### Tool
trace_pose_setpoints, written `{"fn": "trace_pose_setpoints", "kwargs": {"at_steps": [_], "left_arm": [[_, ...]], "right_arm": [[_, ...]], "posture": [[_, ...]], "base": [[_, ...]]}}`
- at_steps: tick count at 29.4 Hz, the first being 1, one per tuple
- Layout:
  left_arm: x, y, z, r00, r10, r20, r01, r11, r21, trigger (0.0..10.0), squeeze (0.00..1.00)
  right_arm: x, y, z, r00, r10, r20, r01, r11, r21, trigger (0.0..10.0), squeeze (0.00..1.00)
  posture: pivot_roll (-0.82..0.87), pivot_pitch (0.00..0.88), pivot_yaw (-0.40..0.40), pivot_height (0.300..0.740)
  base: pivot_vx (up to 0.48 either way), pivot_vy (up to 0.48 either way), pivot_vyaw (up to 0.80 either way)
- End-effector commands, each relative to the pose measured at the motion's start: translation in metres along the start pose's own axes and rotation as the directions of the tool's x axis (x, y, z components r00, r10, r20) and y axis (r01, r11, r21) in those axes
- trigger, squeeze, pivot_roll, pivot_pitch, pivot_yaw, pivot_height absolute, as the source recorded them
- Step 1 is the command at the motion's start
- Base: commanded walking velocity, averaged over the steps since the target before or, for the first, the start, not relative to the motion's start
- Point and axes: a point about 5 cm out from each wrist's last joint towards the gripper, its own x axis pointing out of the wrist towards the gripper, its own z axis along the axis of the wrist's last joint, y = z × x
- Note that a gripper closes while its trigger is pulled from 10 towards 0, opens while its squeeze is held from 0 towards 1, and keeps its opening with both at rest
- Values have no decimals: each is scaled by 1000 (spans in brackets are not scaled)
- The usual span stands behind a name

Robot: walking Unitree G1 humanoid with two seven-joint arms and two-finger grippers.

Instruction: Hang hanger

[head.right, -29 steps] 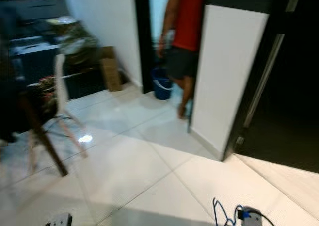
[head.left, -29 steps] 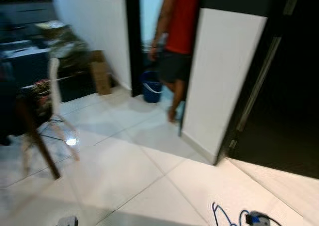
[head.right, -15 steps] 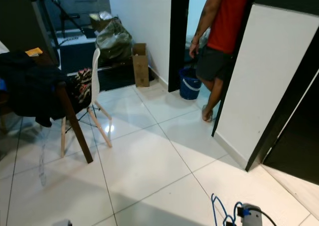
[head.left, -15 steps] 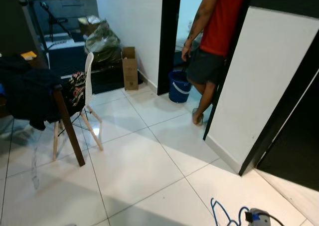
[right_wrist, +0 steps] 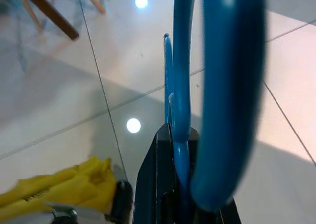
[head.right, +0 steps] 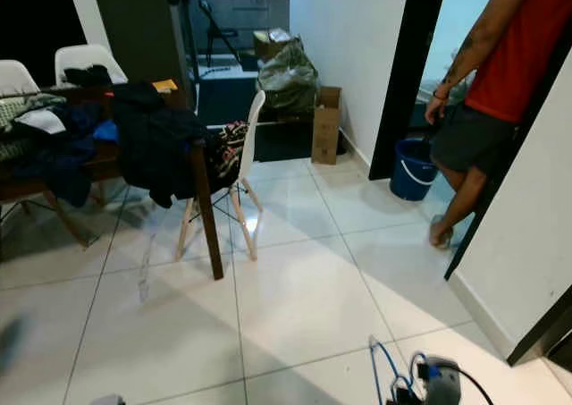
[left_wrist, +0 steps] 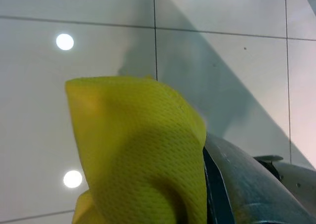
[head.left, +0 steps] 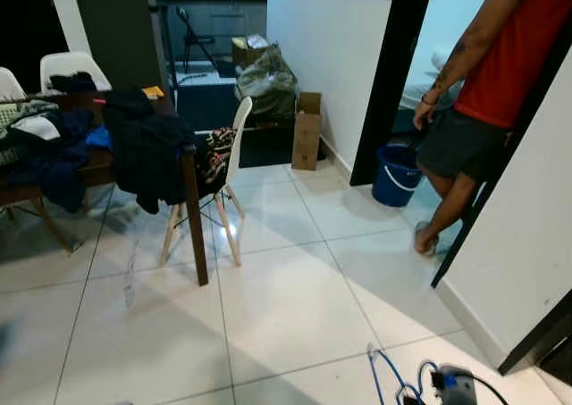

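A blue plastic hanger (right_wrist: 229,85) loops close before the right wrist camera, its thin bar running down between the black fingers of my right gripper (right_wrist: 178,150), which is shut on it. In the eye views the hanger (head.left: 386,380) and that gripper (head.left: 451,385) sit low at the bottom right, over the white floor tiles. A yellow mesh cloth (left_wrist: 138,150) bunches up in front of my left gripper (left_wrist: 219,189) and hides its fingertips; it is held there. The same cloth (right_wrist: 64,189) lies low beside the right gripper.
A dark table (head.left: 198,226) heaped with dark clothes (head.left: 147,155) stands at the left with a white chair (head.left: 238,132) tucked against it. A person (head.left: 478,110) in a red shirt stands in the doorway on the right by a blue bucket (head.left: 393,174). A cardboard box (head.left: 307,141) leans on the far wall.
The camera has swung to the left: table and chairs have come further into the picture and the person and doorway have slid right. The hanger stays in my right gripper.
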Motion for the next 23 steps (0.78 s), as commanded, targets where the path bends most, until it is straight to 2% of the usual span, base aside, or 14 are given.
{"fn": "trace_pose_setpoints", "kwargs": {"at_steps": [1, 3, 6, 7, 12, 13, 14, 15, 16, 18, 20, 21, 22, 23], "left_arm": [[3, 0, 10, 999, -1, 43, 1, 1000, -1, 10000, 0], [4, 0, 14, 998, -4, 59, 4, 1000, -2, 10000, 0], [13, -9, 46, 980, -75, 184, 64, 996, 62, 10000, 0], [13, -9, 46, 980, -75, 184, 64, 996, 62, 10000, 0], [23, -29, 80, 945, -136, 298, 102, 987, 126, 10000, 0], [25, -36, 100, 916, -161, 367, 113, 982, 150, 10000, 0], [25, -36, 100, 916, -161, 367, 113, 982, 150, 10000, 0], [25, -41, 120, 881, -183, 436, 118, 978, 172, 10000, 0], [25, -41, 120, 881, -183, 436, 118, 978, 172, 10000, 0], [17, -56, 169, 780, -224, 585, 107, 968, 228, 10000, 0], [12, -62, 184, 742, -236, 627, 103, 965, 242, 10000, 0], [12, -62, 184, 742, -236, 627, 103, 965, 242, 10000, 0], [5, -72, 201, 694, -268, 668, 108, 956, 272, 10000, 0], [5, -72, 201, 694, -268, 668, 108, 956, 272, 10000, 0]], "right_arm": [[-1, -2, -1, 1000, -2, -10, 2, 1000, -16, 10000, 0], [2, 0, 4, 1000, 4, 5, -3, 1000, -19, 10000, 0], [9, 3, 22, 998, 32, 53, -30, 999, -39, 10000, 0], [9, 3, 22, 998, 32, 53, -30, 999, -39, 10000, 0], [18, 9, 48, 987, 95, 130, -82, 991, -102, 10000, 0], [21, 14, 62, 975, 134, 179, -111, 985, -132, 10000, 0], [21, 14, 62, 975, 134, 179, -111, 985, -132, 10000, 0], [24, 20, 76, 959, 172, 224, -136, 976, -167, 10000, 0], [24, 20, 76, 959, 172, 224, -136, 976, -167, 10000, 0], [28, 42, 113, 903, 268, 336, -185, 948, -259, 10000, 0], [28, 50, 125, 881, 299, 368, -197, 937, -290, 10000, 0], [28, 50, 125, 881, 299, 368, -197, 937, -290, 10000, 0], [28, 60, 138, 854, 326, 406, -210, 929, -306, 10000, 0], [28, 60, 138, 854, 326, 406, -210, 929, -306, 10000, 0]], "posture": [[15, 0, -36, 740], [17, 0, -37, 740], [26, 0, -40, 740], [26, 0, -40, 740], [26, 0, -38, 740], [25, 0, -33, 740], [25, 0, -33, 740], [28, 0, -33, 740], [28, 0, -33, 740], [27, 0, -30, 740], [27, 0, -30, 740], [27, 0, -30, 740], [26, 0, -28, 740], [26, 0, -28, 740]], "base": [[480, 0, 0], [480, 0, 0], [480, 0, 0], [480, 0, 0], [480, 0, 800], [480, 0, 800], [480, 0, 800], [480, 0, 794], [480, 0, 794], [480, 0, 794], [480, 0, 794], [480, 0, 794], [480, 0, 800], [480, 0, 800]]}}
